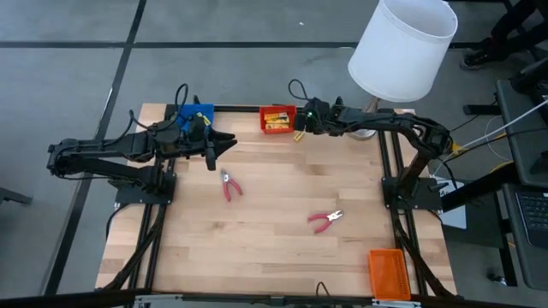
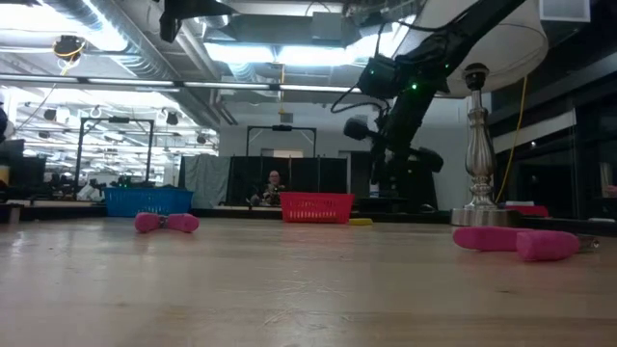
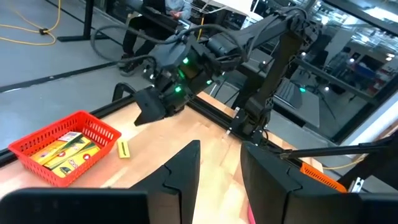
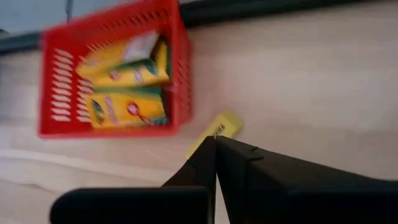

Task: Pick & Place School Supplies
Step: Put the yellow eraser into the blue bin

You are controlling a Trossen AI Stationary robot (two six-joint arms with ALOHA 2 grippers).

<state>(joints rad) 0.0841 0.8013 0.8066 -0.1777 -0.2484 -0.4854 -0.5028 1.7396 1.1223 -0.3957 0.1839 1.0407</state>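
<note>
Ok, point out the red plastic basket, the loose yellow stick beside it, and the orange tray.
red plastic basket (image 4: 53,93), right wrist view, its mesh side wall.
loose yellow stick (image 3: 123,148), left wrist view, its middle.
orange tray (image 1: 387,272), high view, its ribbed face.

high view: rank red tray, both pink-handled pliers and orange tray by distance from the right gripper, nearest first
From the right gripper, by the table's far edge:
1. Red tray, right beside it on the far edge.
2. Left pliers, mid-table toward the left arm.
3. Right pliers, nearer the front; close to the left pair, a thin call.
4. Orange tray, front right corner, clearly farthest.
</note>
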